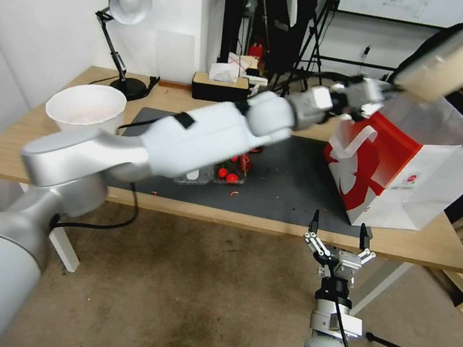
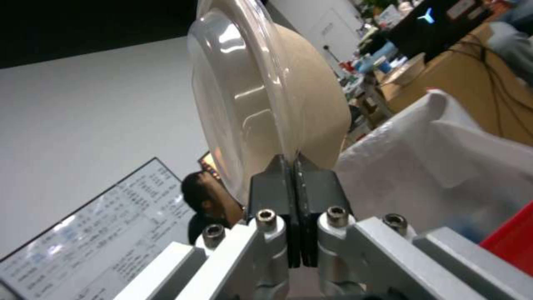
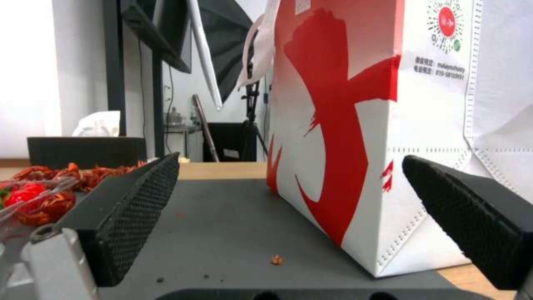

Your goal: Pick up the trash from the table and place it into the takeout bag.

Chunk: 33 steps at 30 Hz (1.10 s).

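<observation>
Light wood runs the length of the table (image 1: 25, 146), with a dark grey mat (image 1: 289, 177) across its middle and a cluttered room of stands and desks behind. At the mat's right end stands the takeout bag (image 1: 411, 184), red and white, its far side just inside the head view's edge and its inside mostly hidden; the left wrist view catches only a pale strip of lining.

Stretched across the table, the left arm holds the left gripper (image 2: 293, 166) just above the bag's open mouth. Its jaws are clenched on the rim of the beige shallow bowl (image 1: 454, 59), which is tilted on edge under a clear lid and blurred in the head view.

Low at the table's near edge, the right gripper (image 1: 339, 233) hangs released, fingers spread wide and holding nothing, the bag just beyond it.

Behind the left arm, a clear tray of red scraps (image 1: 229, 172) lies on the mat, largely hidden.
</observation>
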### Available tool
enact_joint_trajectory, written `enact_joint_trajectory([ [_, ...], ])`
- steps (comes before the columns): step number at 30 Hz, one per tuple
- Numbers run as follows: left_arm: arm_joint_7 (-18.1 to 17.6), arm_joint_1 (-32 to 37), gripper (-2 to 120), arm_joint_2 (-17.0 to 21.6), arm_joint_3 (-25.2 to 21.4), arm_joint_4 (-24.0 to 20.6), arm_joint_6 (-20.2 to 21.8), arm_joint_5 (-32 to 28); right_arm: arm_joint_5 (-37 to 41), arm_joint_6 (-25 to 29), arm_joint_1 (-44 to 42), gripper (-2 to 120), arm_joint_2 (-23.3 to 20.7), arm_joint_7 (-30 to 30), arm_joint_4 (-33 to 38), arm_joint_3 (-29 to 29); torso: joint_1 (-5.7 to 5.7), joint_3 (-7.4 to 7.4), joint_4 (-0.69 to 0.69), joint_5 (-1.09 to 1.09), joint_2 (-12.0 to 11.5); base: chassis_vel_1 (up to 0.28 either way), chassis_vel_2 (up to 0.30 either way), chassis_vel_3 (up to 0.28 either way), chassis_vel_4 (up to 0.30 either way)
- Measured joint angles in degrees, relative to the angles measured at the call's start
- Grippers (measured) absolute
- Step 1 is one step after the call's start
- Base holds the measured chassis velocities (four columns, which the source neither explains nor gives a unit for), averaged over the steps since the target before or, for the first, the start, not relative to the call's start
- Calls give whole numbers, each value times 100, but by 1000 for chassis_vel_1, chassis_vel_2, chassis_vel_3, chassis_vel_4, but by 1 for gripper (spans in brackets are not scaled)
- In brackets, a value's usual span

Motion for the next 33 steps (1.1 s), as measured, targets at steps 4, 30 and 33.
enact_joint_trajectory([
  [4,8,8,0,-89,85,190,-10,44,0,4,-8,100,14,3,13,4,0,0,3,-2,0,0,0,0,0],
  [30,-332,487,86,1149,-1064,-771,278,-197,-12,-13,-27,100,6,7,93,12,-1,0,4,-5,0,0,0,0,0],
  [33,-393,773,93,1399,-1311,-1019,344,-246,-26,-26,-29,100,7,9,106,10,0,0,3,-4,0,0,0,0,0],
])
